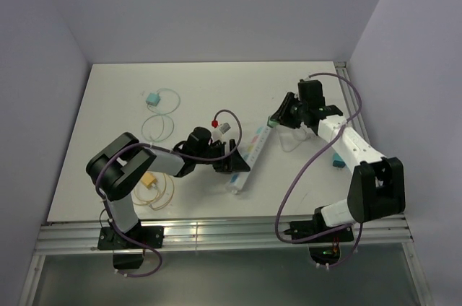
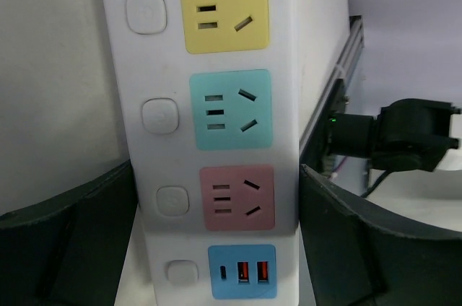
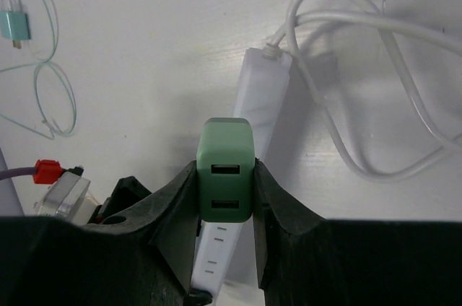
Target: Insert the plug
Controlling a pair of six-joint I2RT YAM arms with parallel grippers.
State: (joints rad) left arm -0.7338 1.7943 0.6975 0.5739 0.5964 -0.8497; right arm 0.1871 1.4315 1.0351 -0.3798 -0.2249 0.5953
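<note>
A white power strip point(image 1: 246, 156) lies slanted mid-table, with yellow, teal and pink sockets and a blue USB panel point(image 2: 242, 271). My left gripper point(image 1: 234, 162) is shut on its near end; in the left wrist view the strip point(image 2: 216, 140) fills the gap between both fingers point(image 2: 72, 241). My right gripper point(image 1: 279, 116) is shut on a green plug point(image 3: 225, 169), a block with two USB slots facing the camera. It holds the plug just above the strip's far end point(image 3: 260, 97), where the white cord point(image 3: 361, 68) leaves. The plug's prongs are hidden.
A teal plug with a thin looped cable point(image 1: 153, 98) lies back left. A yellow plug with cable point(image 1: 148, 180) sits by the left arm's base. A teal object point(image 1: 336, 159) lies under the right arm. The strip's cord loops at the right.
</note>
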